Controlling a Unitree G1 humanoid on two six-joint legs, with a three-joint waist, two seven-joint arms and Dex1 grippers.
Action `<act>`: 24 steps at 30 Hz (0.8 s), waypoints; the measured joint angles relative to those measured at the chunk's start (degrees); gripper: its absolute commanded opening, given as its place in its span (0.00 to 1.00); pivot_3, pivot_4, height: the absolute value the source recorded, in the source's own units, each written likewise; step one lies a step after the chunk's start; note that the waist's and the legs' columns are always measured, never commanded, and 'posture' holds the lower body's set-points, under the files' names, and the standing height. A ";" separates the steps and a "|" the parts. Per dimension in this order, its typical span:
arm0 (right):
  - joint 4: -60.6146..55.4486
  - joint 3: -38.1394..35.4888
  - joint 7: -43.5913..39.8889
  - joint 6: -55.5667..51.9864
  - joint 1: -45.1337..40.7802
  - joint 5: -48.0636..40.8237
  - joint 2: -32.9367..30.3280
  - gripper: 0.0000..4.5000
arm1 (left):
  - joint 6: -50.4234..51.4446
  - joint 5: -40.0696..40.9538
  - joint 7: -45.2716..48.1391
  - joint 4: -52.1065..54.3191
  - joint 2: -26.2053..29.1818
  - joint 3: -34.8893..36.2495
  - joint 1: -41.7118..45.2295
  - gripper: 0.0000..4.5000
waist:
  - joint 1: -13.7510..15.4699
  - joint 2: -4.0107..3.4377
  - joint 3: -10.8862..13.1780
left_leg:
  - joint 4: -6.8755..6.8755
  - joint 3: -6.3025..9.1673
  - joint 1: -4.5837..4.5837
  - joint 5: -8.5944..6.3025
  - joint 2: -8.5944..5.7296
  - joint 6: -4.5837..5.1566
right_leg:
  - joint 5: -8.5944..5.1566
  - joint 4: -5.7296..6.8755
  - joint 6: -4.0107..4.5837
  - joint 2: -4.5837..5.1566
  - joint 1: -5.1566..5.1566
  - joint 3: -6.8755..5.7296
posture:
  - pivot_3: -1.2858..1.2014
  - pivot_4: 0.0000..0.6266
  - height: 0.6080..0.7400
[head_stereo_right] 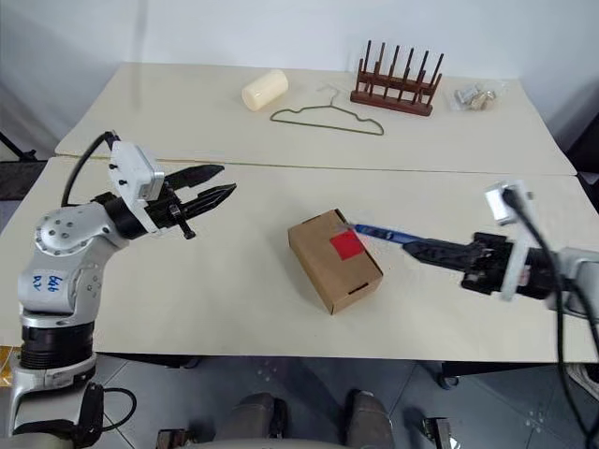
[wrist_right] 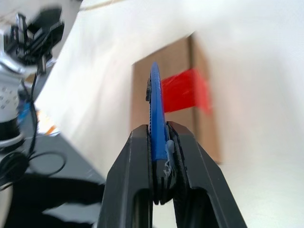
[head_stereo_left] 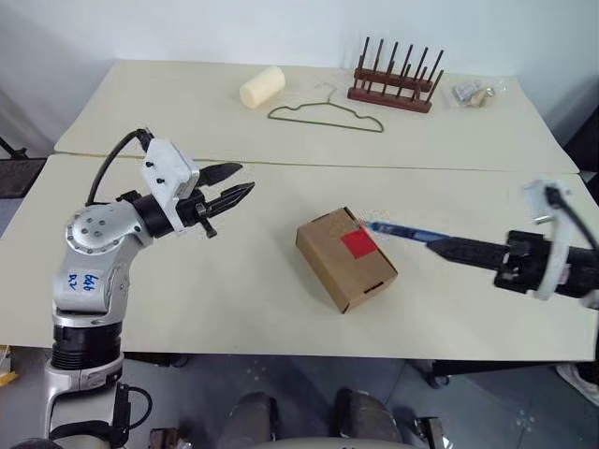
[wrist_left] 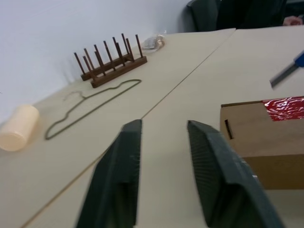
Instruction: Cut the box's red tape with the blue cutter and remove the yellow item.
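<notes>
Right hand [wrist_right: 159, 142] clamps blue cutter [wrist_right: 156, 102].

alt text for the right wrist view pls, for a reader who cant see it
The right gripper is shut on the blue cutter, whose tip points at the red tape on the brown box lying on the pale table. The left gripper shows beyond.

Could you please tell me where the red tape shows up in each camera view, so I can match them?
Left eye: red tape on the box, centre-right.
Right eye: just right of centre.
Left wrist: at the right edge.
Right wrist: centre, behind the blue cutter.
Shared landmark: the box.
</notes>
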State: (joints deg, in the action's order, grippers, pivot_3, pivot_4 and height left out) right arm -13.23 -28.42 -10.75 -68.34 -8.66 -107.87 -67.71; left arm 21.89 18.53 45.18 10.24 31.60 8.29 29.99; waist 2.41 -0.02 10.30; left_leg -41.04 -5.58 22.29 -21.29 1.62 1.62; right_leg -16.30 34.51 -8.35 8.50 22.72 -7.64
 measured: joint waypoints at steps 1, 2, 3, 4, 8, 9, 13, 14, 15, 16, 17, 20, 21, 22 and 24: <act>-0.15 -1.46 -1.47 -0.46 0.56 1.54 -0.41 0.03 | 0.46 0.13 0.07 -0.34 -0.48 -0.88 0.12 0.09 | 0.03 0.00 0.00 | -0.01 0.00 0.00 0.00 0.02 0.00 | 0.00 0.00 0.00 -0.02 0.00 0.01 | 0.52 0.24 1.00; -0.45 -2.95 -3.41 -0.59 1.08 3.75 -0.73 0.03 | 0.93 0.20 0.32 -1.23 -1.14 -2.20 0.64 0.01 | 0.11 0.00 0.00 | -0.02 -0.02 -0.01 0.00 0.01 0.00 | 0.00 0.00 0.00 -0.02 0.00 0.03 | 0.52 0.24 1.00; -0.70 -3.76 -4.73 -0.57 1.07 5.33 -0.89 0.03 | 1.06 0.20 0.59 -2.12 -1.74 -3.30 1.20 0.00 | 0.22 0.00 0.00 | -0.02 -0.06 -0.01 0.00 0.00 0.00 | 0.00 0.00 0.00 -0.02 0.00 0.05 | 0.52 0.24 1.00; -1.23 -4.36 -6.18 -0.45 1.02 7.15 -1.09 0.03 | 1.16 0.20 0.83 -2.84 -2.44 -4.64 1.69 0.00 | 0.26 0.00 0.00 | -0.03 -0.06 -0.02 0.00 0.01 0.00 | 0.00 0.00 0.00 -0.02 0.00 0.06 | 0.52 0.24 1.00; -5.51 -3.86 -10.53 -0.02 -1.71 13.67 -3.23 0.03 | 1.49 -0.10 1.51 -6.87 -5.15 -9.21 5.58 0.00 | 0.32 -0.01 -0.01 | -0.03 -0.07 -0.02 0.00 0.00 0.00 | 0.00 0.00 0.00 -0.03 0.01 0.07 | 0.52 0.24 1.00; -7.47 -2.84 -11.28 0.73 -3.72 15.34 -4.25 0.03 | 1.91 -0.28 1.78 -8.62 -6.15 -10.22 7.25 0.00 | 0.30 -0.02 -0.01 | -0.03 -0.08 -0.02 0.01 -0.01 -0.02 | 0.00 0.00 0.00 -0.03 0.03 0.08 | 0.52 0.24 1.00; -12.30 0.20 -12.68 2.54 -9.00 19.10 -6.14 0.03 | 5.17 -0.32 2.52 -11.50 -8.59 -13.75 10.60 0.00 | 0.27 0.01 0.00 | 0.00 -0.03 -0.01 0.00 0.00 -0.05 | 0.00 -0.02 0.00 -0.06 0.02 0.03 | 0.52 0.24 1.00; -12.55 1.36 -12.66 2.65 -9.57 20.12 -6.37 0.03 | 6.82 -0.19 2.95 -11.91 -8.71 -14.42 10.99 0.00 | 0.28 0.01 0.00 | 0.00 -0.04 -0.01 -0.01 -0.01 -0.06 | 0.00 -0.02 -0.01 -0.06 0.02 0.03 | 0.52 0.24 1.00; -12.57 2.46 -12.53 2.64 -10.19 21.03 -6.49 0.03 | 8.27 -0.14 3.18 -12.44 -8.74 -15.10 11.43 0.00 | 0.30 0.01 0.00 | -0.01 -0.04 0.00 -0.01 -0.01 -0.06 | 0.00 -0.02 -0.01 -0.06 0.02 0.02 | 0.52 0.24 1.00; -12.59 3.27 -12.30 2.61 -10.64 21.38 -6.82 0.03 | 9.19 -0.14 3.29 -12.76 -8.80 -15.68 11.67 0.00 | 0.34 0.00 0.00 | -0.01 -0.04 0.00 -0.01 -0.01 -0.06 | 0.00 -0.02 -0.01 -0.05 0.02 0.02 | 0.52 0.24 1.00; -12.74 4.07 -11.61 2.43 -11.41 21.16 -7.21 0.03 | 10.29 -0.16 3.69 -12.94 -8.92 -16.50 11.88 0.00 | 0.34 0.01 0.00 | -0.01 -0.03 0.00 -0.01 -0.01 -0.06 | 0.00 -0.02 -0.01 -0.06 0.02 0.02 | 0.52 0.24 1.00; -13.36 5.46 -9.25 2.12 -13.35 18.99 -7.68 0.03 | 11.37 -0.43 3.97 -13.06 -10.38 -18.41 12.28 0.00 | 0.43 0.01 0.00 | -0.02 -0.01 0.01 -0.01 -0.01 -0.06 | 0.00 -0.02 -0.01 -0.05 0.02 0.02 | 0.52 0.24 1.00; -13.49 5.76 -8.44 2.00 -13.39 18.32 -7.88 0.03 | 11.44 -0.63 3.86 -13.14 -10.99 -18.94 12.50 0.00 | 0.52 0.01 0.01 | -0.03 0.00 0.02 -0.01 -0.01 -0.06 | 0.00 -0.02 -0.01 -0.05 0.02 0.01 | 0.52 0.24 1.00; -13.71 5.98 -7.52 1.95 -13.39 18.02 -7.94 0.03 | 11.43 -1.00 3.58 -13.31 -11.51 -19.61 12.66 0.00 | 0.52 0.01 0.01 | -0.03 0.00 0.02 -0.01 -0.01 -0.06 | 0.00 -0.02 -0.01 -0.05 0.02 0.01 | 0.52 0.24 1.00; -13.72 6.40 -5.50 1.90 -13.35 17.88 -7.94 0.03 | 11.43 -2.13 2.90 -13.78 -12.36 -20.57 13.20 0.00 | 0.48 0.01 0.01 | -0.03 -0.01 0.02 -0.01 -0.01 -0.06 | 0.00 -0.03 -0.01 -0.05 0.02 0.02 | 0.52 0.24 1.00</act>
State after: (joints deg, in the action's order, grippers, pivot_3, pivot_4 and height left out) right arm -26.95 -22.02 -16.25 -66.44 -22.01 -89.99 -75.65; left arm 33.32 16.40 48.09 -3.54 19.23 -12.28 43.18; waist 2.89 -0.01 10.30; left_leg -41.06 -5.59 22.31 -21.30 1.61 1.56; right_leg -16.30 34.47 -8.36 8.45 22.73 -7.62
